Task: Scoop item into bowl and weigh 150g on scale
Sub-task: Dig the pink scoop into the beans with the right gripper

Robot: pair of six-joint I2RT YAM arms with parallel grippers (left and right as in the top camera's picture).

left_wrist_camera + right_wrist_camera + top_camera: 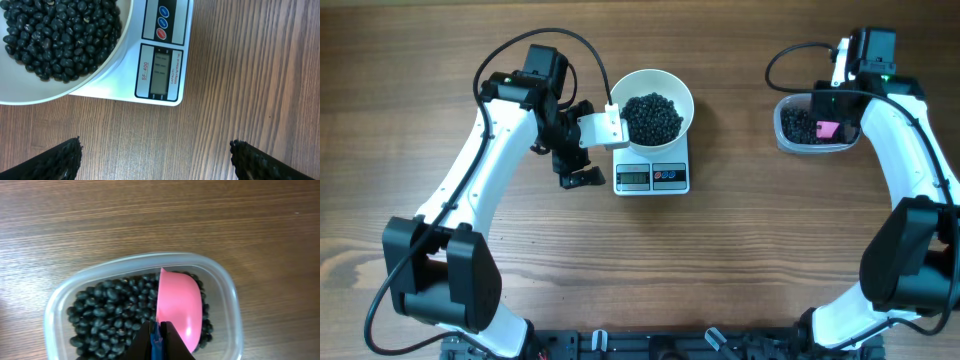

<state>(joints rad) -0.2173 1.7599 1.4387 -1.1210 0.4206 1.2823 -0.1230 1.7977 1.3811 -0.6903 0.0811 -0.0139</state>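
- The wooden bench [720,260] is seen nearest the arm bases, with all the things carried on its far half.
- The left fingers [60,160] are spread wide apart and nothing is held between them; they are kept above the bare bench, just beside the scale's left front corner.
- The scale [652,177] is set flat on the bench, its display [159,75] and round buttons [162,22] turned toward the arm bases. The reading on the display cannot be made out.
- The white bowl [682,95] is placed on the scale, and its rim is carried out past the scale's edges.
- A dark heap of beans [653,117] is held in the bowl, filling its bottom.
- Well apart to the right, a clear plastic tub [785,125] is set on the bench, with more beans [110,315] spread across its floor.
- The right fingers [159,342] are closed tight on the handle of a pink scoop [177,307], which is held over the tub with its round back turned upward.
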